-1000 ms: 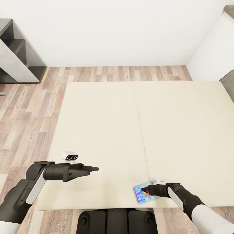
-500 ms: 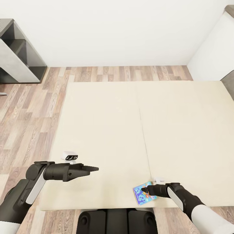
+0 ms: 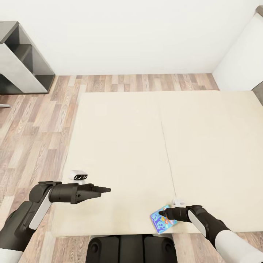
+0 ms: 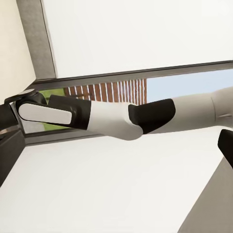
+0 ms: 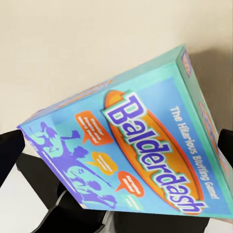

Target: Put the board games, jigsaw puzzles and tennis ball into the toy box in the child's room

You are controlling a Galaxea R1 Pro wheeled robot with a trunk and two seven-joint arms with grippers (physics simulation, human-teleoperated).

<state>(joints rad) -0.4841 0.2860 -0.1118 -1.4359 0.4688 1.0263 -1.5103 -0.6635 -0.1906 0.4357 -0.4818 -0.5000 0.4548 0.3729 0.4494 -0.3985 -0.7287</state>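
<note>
My right gripper [image 3: 165, 215] is shut on a light-blue board game [image 3: 159, 220], held at the near edge of the cream bed [image 3: 146, 146]. In the right wrist view the box [image 5: 131, 145] reads "Balderdash" and sits tilted between my black fingertips [image 5: 9, 148]. Over the bed's near left part, my left gripper [image 3: 107, 190] hangs open and holds nothing, pointing right. The left wrist view looks across at my right arm [image 4: 121, 119]. The toy box, the table, the jigsaw puzzles and the tennis ball are out of view.
Wood-plank floor [image 3: 33, 131] runs along the bed's left side and far end. A dark-grey shelf unit [image 3: 20, 60] stands at the far left against the white wall. A white panel [image 3: 241, 54] rises at the far right. My base [image 3: 131, 248] is against the bed's near edge.
The whole head view has shifted, so the bed and shelf sit slightly further right in the picture. Both arms hold the same pose, and the board game stays in my right gripper.
</note>
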